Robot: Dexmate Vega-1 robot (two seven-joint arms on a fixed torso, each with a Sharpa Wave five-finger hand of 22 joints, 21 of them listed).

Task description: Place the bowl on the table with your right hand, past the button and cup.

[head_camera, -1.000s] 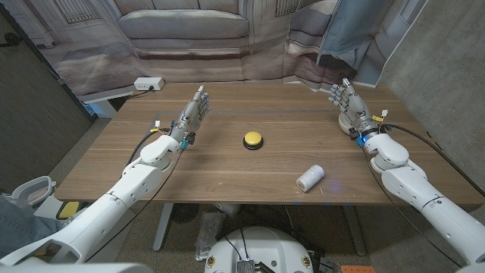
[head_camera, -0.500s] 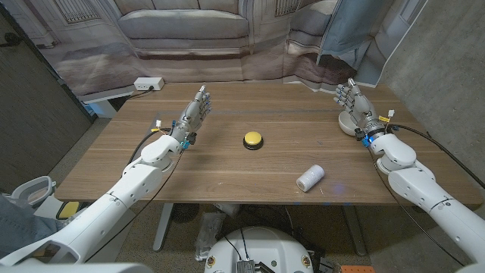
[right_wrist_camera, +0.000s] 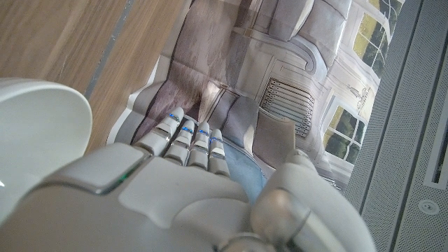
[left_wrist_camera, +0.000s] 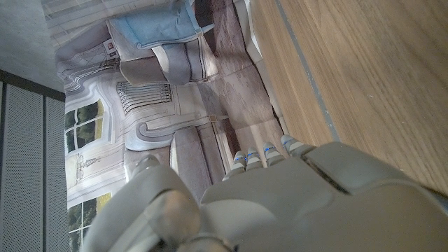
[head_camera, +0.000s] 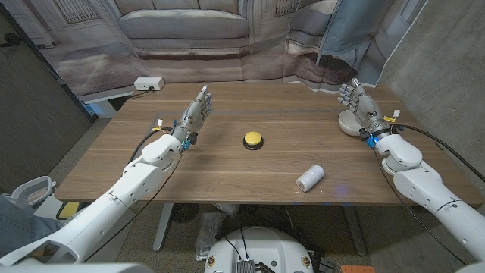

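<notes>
White round bowl (head_camera: pixel 348 121) sits tabled just beside the open-fingered right hand (head_camera: pixel 364 112), release apparently complete; withdrawal next.

Even, soft light over a wooden table (head_camera: pixel 250 163)

Shadows fall faint beneath objects; no glare shows. The head view bends lines toward its corners, and both wrist views blur close up.

wooden table (head_camera: pixel 227 163) | yellow button (head_camera: pixel 253 140) | cup (head_camera: pixel 310 178) on side | white bowl (head_camera: pixel 348 121)

A white power strip (head_camera: pixel 148 83) lies at the table's (head_camera: pixel 227 174) far-left edge, perhaps just off it.
</notes>
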